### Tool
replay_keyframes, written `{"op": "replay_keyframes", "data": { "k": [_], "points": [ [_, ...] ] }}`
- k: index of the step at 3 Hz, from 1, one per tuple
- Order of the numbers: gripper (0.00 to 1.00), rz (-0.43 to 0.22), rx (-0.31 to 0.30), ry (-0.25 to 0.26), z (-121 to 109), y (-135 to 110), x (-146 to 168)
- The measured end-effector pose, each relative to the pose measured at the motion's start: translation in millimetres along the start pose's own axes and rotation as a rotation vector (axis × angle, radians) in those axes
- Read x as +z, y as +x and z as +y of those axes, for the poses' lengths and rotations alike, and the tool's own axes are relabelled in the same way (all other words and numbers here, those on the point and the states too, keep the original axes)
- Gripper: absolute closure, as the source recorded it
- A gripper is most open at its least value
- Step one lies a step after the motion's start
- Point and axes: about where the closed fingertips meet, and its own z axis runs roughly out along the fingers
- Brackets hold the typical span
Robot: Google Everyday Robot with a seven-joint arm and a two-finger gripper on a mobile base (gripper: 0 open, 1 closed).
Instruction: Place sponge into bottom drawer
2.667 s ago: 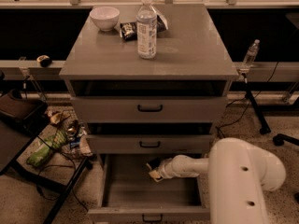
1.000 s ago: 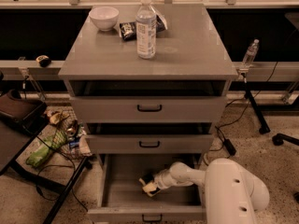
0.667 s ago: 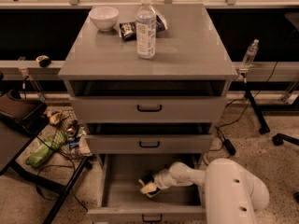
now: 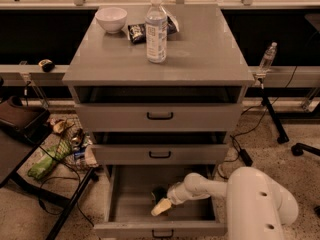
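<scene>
At the bottom edge of the frame the bottom drawer (image 4: 127, 206) stands pulled out, its front panel and small black handle nearest the camera and its shallow tray open to view. The white arm (image 4: 255, 204) fills the lower right corner and reaches left over the tray. The gripper (image 4: 168, 199) sits at the end of it, inside the drawer's outline, a little right of centre. The sponge (image 4: 160, 207) is right at the gripper's tip, on its upper-left side, showing as a dark patch just above the pale fingertip. Whether the gripper is clamped on the sponge or has let it go, I cannot tell, nor whether the sponge rests on the drawer floor or hangs just over it. Either way it lies within the tray walls, so my judgement is that little is left beyond release, if that is still to come, and withdrawal up and to the right.

Above, the middle drawer (image 4: 160, 154) and top drawer (image 4: 160, 116) are shut. On the cabinet top (image 4: 210, 54) stand a water bottle (image 4: 156, 29), a white bowl (image 4: 111, 19) and a dark snack packet (image 4: 136, 32). Clutter and cables lie on the floor at left
</scene>
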Motion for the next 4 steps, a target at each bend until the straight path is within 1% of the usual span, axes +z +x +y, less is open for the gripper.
{"op": "replay_keyframes", "data": {
  "k": [1,2,3,4],
  "points": [
    [0.00,0.078,-0.079,-0.033,26,13,-46],
    [0.00,0.132,-0.107,0.020,36,21,-115],
    [0.00,0.153,-0.110,0.093,51,23,-192],
    [0.00,0.179,-0.113,0.104,98,39,-267]
  ]
}}
